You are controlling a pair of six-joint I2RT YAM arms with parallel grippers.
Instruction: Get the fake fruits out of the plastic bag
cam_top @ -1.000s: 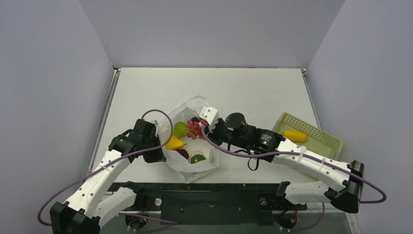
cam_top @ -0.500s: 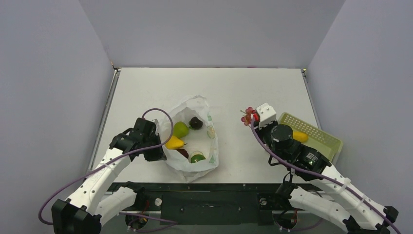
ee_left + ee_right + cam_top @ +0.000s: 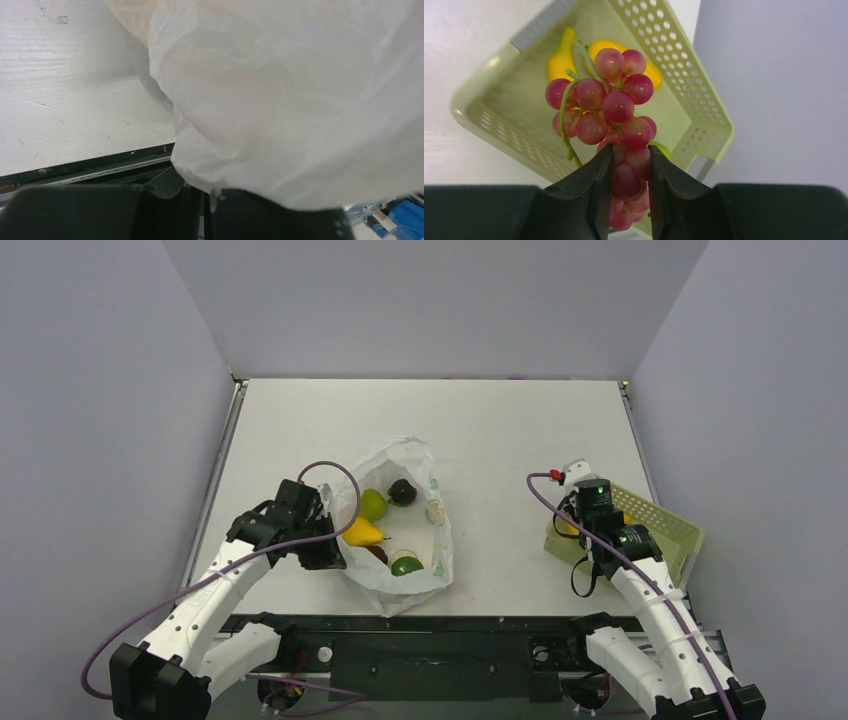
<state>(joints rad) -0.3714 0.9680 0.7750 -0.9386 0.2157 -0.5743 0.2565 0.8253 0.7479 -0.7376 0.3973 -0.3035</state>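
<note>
Plastic bag, on the tabletop left of centre, mouth open, left rim pinched flat in my left tool. It holds five fruits: one green pear, one yellow piece, one lime, one dark purple fruit and one smaller dark fruit. Basket, right, holds one banana and one yellow lump; my right tool clamps one red grape bunch above it.

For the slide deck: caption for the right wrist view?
Right gripper clamps the red grape bunch over the perforated basket holding two yellow fruits.
</note>
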